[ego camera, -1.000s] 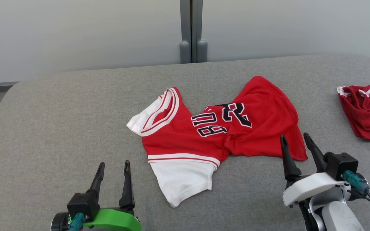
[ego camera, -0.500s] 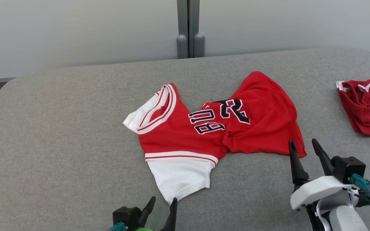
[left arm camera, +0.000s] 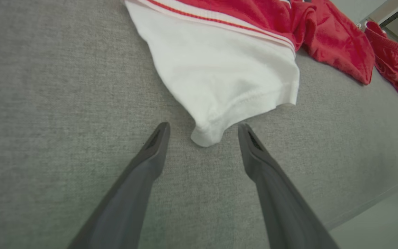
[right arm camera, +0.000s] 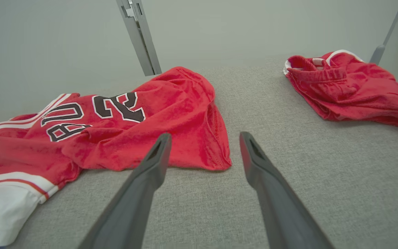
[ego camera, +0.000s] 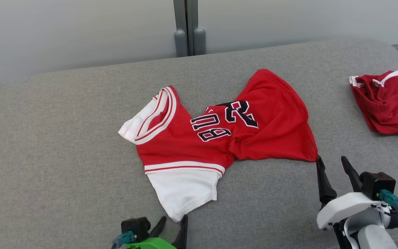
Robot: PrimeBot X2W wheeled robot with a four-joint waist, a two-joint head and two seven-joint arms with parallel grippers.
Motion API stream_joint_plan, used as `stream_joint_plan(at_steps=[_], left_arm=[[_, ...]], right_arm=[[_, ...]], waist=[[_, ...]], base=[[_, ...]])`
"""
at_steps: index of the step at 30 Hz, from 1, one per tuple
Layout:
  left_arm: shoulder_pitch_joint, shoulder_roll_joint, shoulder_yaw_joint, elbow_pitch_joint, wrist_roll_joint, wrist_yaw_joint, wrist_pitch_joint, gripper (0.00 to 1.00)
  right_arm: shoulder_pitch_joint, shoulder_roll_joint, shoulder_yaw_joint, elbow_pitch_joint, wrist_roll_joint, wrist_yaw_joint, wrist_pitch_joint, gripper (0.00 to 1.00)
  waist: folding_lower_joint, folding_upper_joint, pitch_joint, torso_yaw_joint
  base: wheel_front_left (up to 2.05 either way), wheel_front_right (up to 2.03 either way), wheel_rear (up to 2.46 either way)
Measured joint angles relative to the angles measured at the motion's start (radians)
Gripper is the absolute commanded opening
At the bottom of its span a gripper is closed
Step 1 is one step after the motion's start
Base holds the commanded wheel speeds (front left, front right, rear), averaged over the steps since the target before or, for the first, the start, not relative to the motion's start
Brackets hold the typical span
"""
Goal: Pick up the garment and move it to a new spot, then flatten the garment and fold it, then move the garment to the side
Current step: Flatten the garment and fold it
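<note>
The garment (ego camera: 219, 138) is a red jersey with white sleeves and dark lettering, lying crumpled and twisted mid-table. My left gripper (ego camera: 174, 221) stands open at the bottom edge of the head view, its fingers either side of the tip of the near white sleeve (left arm camera: 219, 79). In the left wrist view the sleeve's corner lies between the open left gripper (left arm camera: 202, 129) without touching it. My right gripper (ego camera: 332, 162) is open just right of the jersey's red hem corner (right arm camera: 219, 155); that corner sits between its fingertips in the right wrist view (right arm camera: 204, 138).
A second red garment with white trim (ego camera: 385, 103) is bunched at the table's right edge (right arm camera: 351, 90). The grey fabric table (ego camera: 54, 155) ends at a pale wall with a grey post (ego camera: 186, 27) behind.
The head camera has panned, shifting the scene left and up. My left gripper moved right to the white sleeve tip. My right gripper drew back slightly to the hem corner.
</note>
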State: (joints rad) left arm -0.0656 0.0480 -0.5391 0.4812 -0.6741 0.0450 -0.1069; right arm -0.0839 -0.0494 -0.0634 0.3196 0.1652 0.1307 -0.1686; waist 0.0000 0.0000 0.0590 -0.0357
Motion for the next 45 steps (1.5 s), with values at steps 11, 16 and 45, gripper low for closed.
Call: stream_joint_plan(at_steps=[11,16,45], left_arm=[[-0.075,0.0,-0.086,0.058,-0.054,-0.001,-0.079,0.0],[-0.097,0.0,-0.098,0.047,-0.055,0.0,-0.107,0.0],[-0.144,0.069,-0.048,-0.155,-0.005,0.044,-0.142,0.0]], right_arm=[[-0.055,0.0,-0.111,0.167,-0.011,0.0,0.018,1.0],[-0.147,0.001,-0.148,0.308,-0.02,0.0,0.026,1.0],[-0.446,0.0,-0.135,0.705,0.103,0.0,-0.011,0.0]], waist=[[0.0,0.0,0.009,0.026],[0.0,0.0,0.016,0.053],[0.0,0.0,0.033,0.08]], base=[[0.0,0.0,0.0],[0.0,0.0,0.0],[0.0,0.0,0.0]])
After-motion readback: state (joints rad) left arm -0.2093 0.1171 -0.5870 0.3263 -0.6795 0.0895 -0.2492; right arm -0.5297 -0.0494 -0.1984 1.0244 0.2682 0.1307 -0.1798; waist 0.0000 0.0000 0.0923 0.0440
